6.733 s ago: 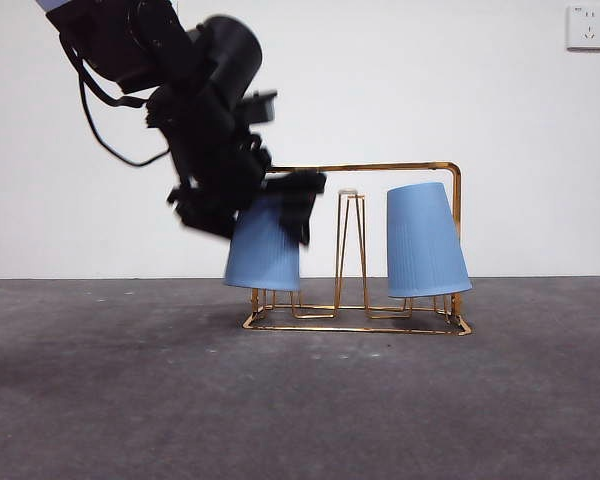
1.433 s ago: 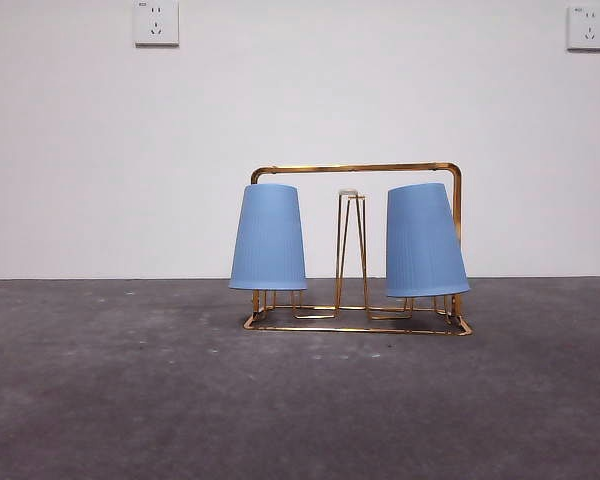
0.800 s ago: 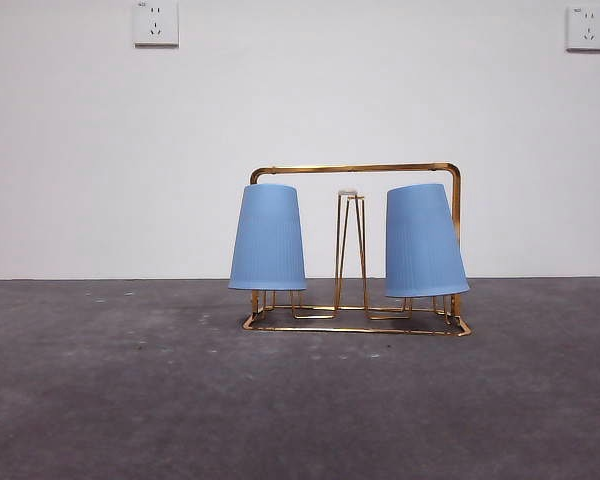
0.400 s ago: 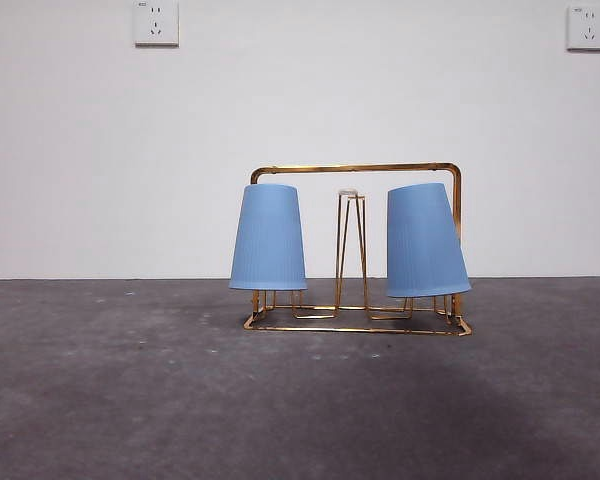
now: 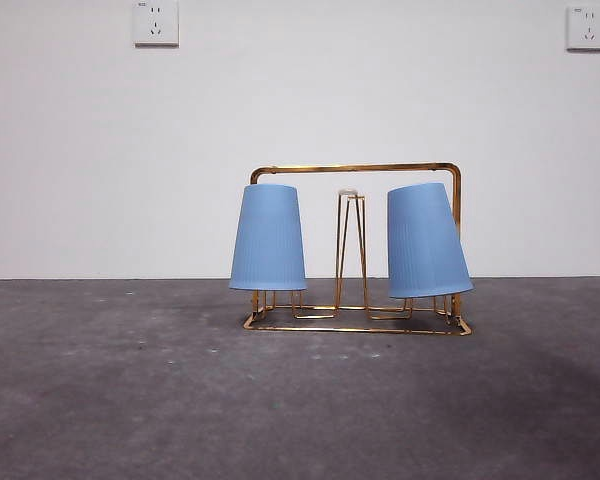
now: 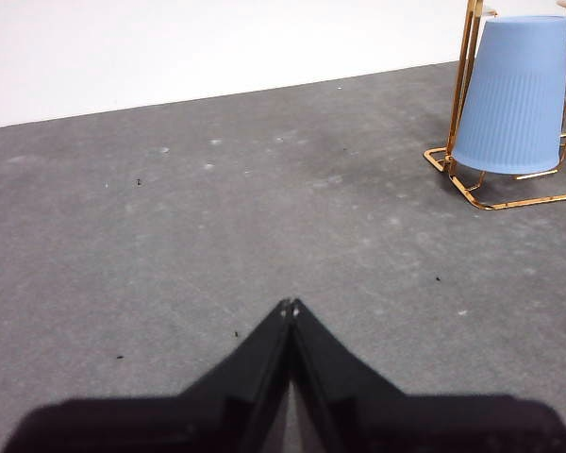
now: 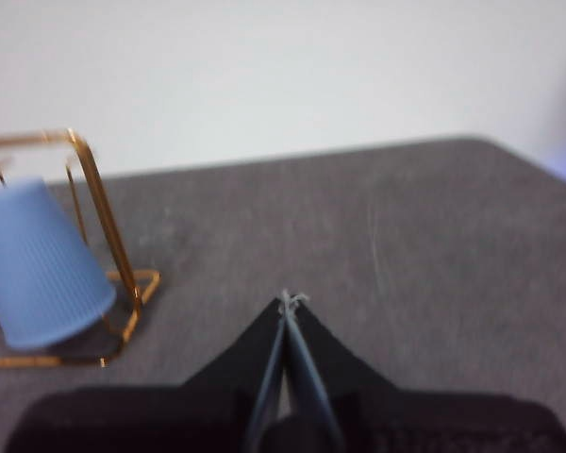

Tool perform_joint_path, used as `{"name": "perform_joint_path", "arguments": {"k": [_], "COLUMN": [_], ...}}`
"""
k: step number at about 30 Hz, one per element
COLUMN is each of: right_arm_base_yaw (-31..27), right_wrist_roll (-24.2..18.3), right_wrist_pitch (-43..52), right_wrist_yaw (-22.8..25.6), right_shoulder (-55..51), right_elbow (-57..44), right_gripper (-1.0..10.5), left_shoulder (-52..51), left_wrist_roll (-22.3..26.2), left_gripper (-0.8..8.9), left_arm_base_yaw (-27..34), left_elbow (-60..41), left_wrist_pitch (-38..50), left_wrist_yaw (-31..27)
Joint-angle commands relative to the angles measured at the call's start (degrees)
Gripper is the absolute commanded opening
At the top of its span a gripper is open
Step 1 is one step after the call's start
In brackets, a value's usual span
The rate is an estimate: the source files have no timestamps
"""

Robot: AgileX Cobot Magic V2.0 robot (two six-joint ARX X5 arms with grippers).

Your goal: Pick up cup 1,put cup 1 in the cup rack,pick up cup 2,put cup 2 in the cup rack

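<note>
Both end effectors, left [image 6: 290, 307] and right [image 7: 288, 300], are closed and empty, while at frame center two inverted blue cups sit mouth-down on the cup rack [image 5: 358, 168], cup 1 [image 5: 268, 237] upright, cup 2 [image 5: 427, 240] tilted.

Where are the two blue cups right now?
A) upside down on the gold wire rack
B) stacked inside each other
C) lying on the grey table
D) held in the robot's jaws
A: the left blue ribbed plastic cup and the right one sit mouth-down on the gold wire rack, one at each end.
</note>
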Motion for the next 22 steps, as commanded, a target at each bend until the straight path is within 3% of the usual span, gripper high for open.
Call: {"name": "perform_joint_path", "arguments": {"k": [1,5,22], "right_arm_base_yaw": [-0.1,-0.1,0.0], "right_wrist_roll": [0.9,0.3,0.4], "right_wrist_pitch": [0.9,-3.5,-3.3], "right_wrist_yaw": [0.3,0.9,1.8], "right_shoulder": [-0.2,-0.2,-0.2], "right_elbow": [-2.1,-3.0,-3.0], "right_gripper": [0.0,0.0,0.0], "left_shoulder": [0.0,0.0,0.0], "left_wrist_roll": [-0.3,-0.3,-0.3], "left_gripper": [-0.01,-0.01,-0.01], "left_arm_base_yaw": [0.1,0.1,0.1], "left_elbow": [-0.6,-0.6,-0.6], "left_wrist_pitch": [0.5,0.5,0.5], "left_wrist_yaw": [0.2,0.2,0.2]}}
